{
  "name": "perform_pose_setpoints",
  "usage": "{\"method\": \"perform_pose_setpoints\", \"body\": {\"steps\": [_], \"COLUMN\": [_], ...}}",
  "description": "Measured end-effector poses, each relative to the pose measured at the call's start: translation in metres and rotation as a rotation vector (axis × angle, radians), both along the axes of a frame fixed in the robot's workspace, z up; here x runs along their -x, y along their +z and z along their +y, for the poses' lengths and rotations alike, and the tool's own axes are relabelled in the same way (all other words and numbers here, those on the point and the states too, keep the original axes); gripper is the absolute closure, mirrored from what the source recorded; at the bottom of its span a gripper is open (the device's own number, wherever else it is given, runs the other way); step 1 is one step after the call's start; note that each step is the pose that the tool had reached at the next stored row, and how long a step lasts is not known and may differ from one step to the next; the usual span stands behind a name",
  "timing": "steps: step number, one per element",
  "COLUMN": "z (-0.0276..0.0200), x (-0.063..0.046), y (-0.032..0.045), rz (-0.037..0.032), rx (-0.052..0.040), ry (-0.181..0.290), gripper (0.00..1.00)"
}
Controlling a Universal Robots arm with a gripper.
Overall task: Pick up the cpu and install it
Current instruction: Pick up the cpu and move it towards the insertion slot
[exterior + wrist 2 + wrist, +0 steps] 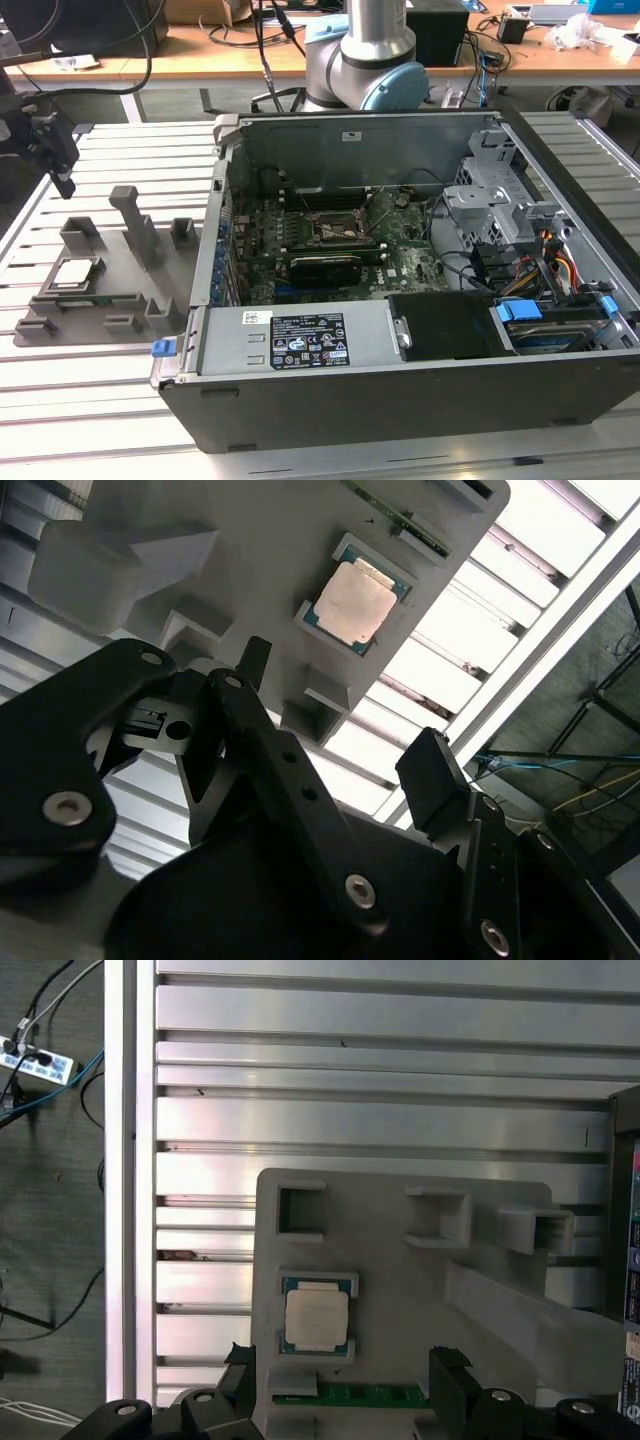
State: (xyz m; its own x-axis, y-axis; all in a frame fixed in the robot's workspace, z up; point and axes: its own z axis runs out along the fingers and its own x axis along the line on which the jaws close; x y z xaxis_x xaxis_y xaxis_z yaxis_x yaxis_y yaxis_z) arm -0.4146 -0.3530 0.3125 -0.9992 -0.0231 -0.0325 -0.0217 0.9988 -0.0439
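**1 CPU, SEATED IN HOLDER TRAY, NOT YET PICKED UP**

**Cpu** [317, 1318]: 1 unit. A small flat square chip. Its top is pale silvery metal with rounded corners, framed by a thin darker rim that reads blue-green in both wrist views. It lies flat, metal face up, in a square recess of the grey holder tray [400, 1290]. In the exterior view the tray rests on the slatted aluminium table [100, 400], at the exterior view's left of the open computer case [400, 400]. The cpu is well apart from the case.

**Gripper** [345, 715]: 1 unit, black, with 2 fingers [430, 770]. The fingers stand spread wide with nothing between them. The gripper hangs above the tray, clear of the cpu.

**Holder tray**: 1 unit, grey plastic.
- The first wrist view shows 3 open square pockets along 1 edge.
- 1 long raised block [530, 1310] stands near the cpu recess.
- 1 narrow green circuit strip [350, 1395] lies in a slot just beside the cpu.

**Computer case**: 1 unit, dark, its side open upward.
- Inside is 1 green motherboard [400, 255] with 1 dark square socket frame [335, 228] near its middle.
- 1 long black card [325, 268] sits just beside that frame.

**Robot arm** [370, 50]: 1 unit, silver tube with a pale blue joint cap, standing behind the case.
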Motion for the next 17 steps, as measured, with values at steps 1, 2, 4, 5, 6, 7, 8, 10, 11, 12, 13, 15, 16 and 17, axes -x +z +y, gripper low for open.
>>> {"method": "perform_pose_setpoints", "body": {"steps": [1, 2, 4, 5, 6, 7, 8, 10, 11, 12, 13, 15, 16, 17], "z": [0.0, 0.0, 0.0, 0.0, 0.0, 0.0, 0.0, 0.0, 0.0, 0.0, 0.0, 0.0, 0.0, 0.0], "x": [0.0, 0.0, 0.0, 0.0, 0.0, 0.0, 0.0, 0.0, 0.0, 0.0, 0.0, 0.0, 0.0, 0.0], "y": [-0.0006, -0.0015, -0.0025, -0.0033, -0.0041, -0.0045, -0.0049, -0.0057, -0.0062, -0.0068, -0.0078, -0.009, -0.0097, -0.0103], "rz": [-0.0001, -0.0001, -0.0001, -0.0001, 0.0, 0.0, 0.0, 0.0, 0.0, 0.0, -0.0001, -0.0001, 0.0, -0.0001], "rx": [0.0, 0.0, 0.0, 0.0, 0.0, 0.0, 0.0, 0.0, 0.0, 0.0, 0.0, 0.0, 0.0, -0.0001], "ry": [0.0, 0.0, 0.0, 0.0, 0.0, 0.0, 0.0, 0.0, 0.0, 0.0, 0.0, 0.0, 0.0, 0.0], "gripper": [0.22, 0.22, 0.22, 0.22, 0.22, 0.22, 0.22, 0.22, 0.22, 0.22, 0.22, 0.22, 0.22, 0.22]}}
